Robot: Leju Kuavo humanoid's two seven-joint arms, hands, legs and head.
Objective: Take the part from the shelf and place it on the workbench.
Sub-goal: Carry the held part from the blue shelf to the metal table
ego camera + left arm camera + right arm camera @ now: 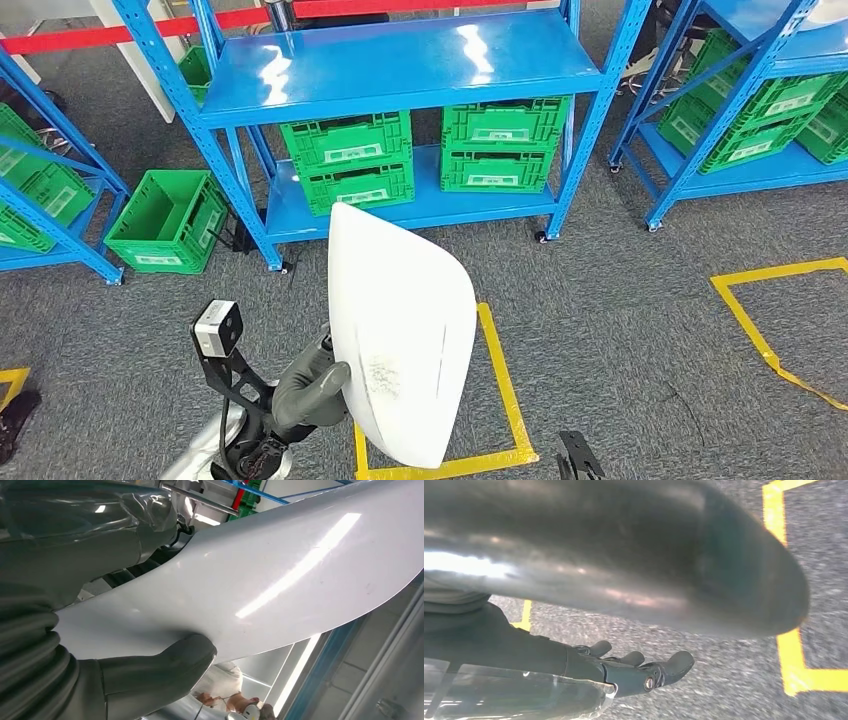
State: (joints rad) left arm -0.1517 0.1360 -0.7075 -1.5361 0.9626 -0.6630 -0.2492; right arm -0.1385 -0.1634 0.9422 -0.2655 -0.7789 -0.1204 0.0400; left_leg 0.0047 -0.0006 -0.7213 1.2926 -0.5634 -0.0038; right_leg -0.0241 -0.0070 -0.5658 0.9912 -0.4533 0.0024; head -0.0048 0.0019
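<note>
white, glossy curved plastic panel part (400,340), clear of the blue metal shelf (400,60) behind it, is clamped at one edge by the left hand (312,392), right hand (644,672) empty with fingers apart, so it could tilt and slip.

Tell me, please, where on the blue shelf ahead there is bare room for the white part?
The top deck of the blue shelf lies bare from post to post. The lower deck is crowded: green crates stand stacked in two piles, leaving a narrow gap between them. The left hand holds the white part.
</note>
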